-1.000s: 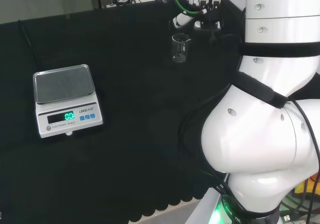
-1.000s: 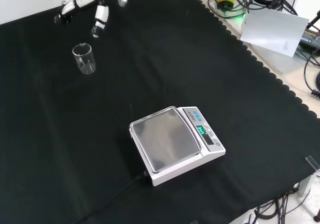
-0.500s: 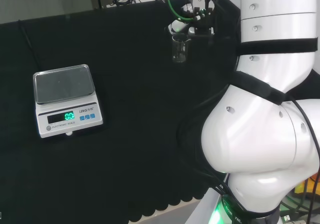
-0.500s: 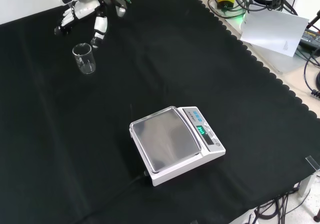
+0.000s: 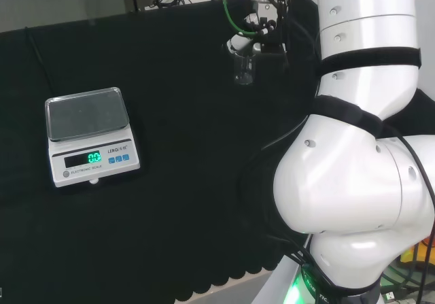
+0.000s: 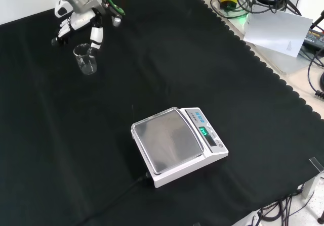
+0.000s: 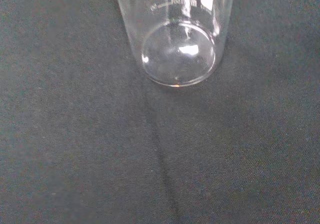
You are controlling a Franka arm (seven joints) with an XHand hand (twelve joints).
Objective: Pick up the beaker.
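The beaker [image 6: 86,58] is standing upright, well apart from the scale [image 6: 177,145]. The hand [image 6: 81,21] is hovering right beside it, fingers spread, gripping nothing (clear glass, probably light, slippery, breakable), so wrapping mid-wall looks safest.

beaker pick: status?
Done: the hand is at the beaker, fingers open on either side of its rim. In hand: lowering beside it; no grip visible. Left: grasp and lift. The beaker stands upright on the black cloth, apart from the scale.
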